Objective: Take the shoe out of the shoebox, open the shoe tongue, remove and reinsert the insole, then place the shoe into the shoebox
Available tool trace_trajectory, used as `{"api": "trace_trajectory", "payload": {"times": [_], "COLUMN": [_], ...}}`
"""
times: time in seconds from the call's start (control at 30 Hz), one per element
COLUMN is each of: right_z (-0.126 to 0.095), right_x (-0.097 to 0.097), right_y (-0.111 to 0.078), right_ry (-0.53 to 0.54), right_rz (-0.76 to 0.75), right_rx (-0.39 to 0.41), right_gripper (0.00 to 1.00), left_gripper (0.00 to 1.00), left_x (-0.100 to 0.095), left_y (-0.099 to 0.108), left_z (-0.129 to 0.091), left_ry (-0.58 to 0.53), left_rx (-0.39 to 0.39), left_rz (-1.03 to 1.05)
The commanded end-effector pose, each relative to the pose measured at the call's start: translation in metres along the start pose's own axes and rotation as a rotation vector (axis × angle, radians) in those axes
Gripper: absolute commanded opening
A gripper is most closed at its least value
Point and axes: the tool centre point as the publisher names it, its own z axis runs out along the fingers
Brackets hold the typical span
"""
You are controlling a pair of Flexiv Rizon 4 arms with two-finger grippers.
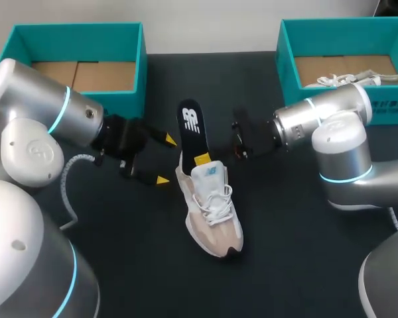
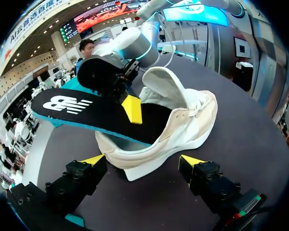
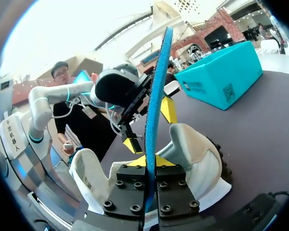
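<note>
Bright, even overhead light puts soft glare on the left arm (image 1: 26, 86) and scant shadow round the shoe (image 1: 215, 218).

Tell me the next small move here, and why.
Probably push the insole further into the shoe with the right claw, then let go. The left claw's fingers stand open on either side of the heel, while the right claw grips the insole, which is half inside.
</note>
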Motion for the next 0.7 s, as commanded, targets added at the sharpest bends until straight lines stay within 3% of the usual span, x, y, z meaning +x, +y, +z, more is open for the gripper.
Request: {"api": "trace_trajectory", "payload": {"times": [0.03, 0.37, 0.4, 0.47, 0.5, 0.7], "right_z": [0.003, 0.003, 0.003, 0.003, 0.002, -0.002], "right_x": [0.008, 0.016, 0.016, 0.016, 0.015, 0.016], "right_y": [-0.010, -0.017, -0.014, -0.009, -0.006, 0.006], "right_ry": [-0.002, 0.005, 0.001, -0.005, -0.007, -0.022], "right_rz": [0.028, 0.076, 0.067, 0.055, 0.049, 0.017], "right_rx": [0.014, 0.051, 0.050, 0.052, 0.054, 0.062], "right_gripper": [0.00, 0.00, 0.02, 0.20, 0.25, 0.31], "left_gripper": [1.00, 1.00, 1.00, 1.00, 1.00, 1.00], "left_x": [0.000, 0.000, 0.000, 0.000, 0.000, 0.000], "left_y": [-0.001, -0.001, -0.001, -0.001, -0.001, -0.001], "left_z": [0.000, 0.000, 0.000, 0.000, 0.000, 0.000], "left_ry": [0.001, 0.001, 0.001, 0.001, 0.001, 0.001], "left_rx": [-0.005, -0.005, -0.005, -0.005, -0.005, -0.005], "left_rz": [0.000, 0.000, 0.000, 0.000, 0.000, 0.000]}}
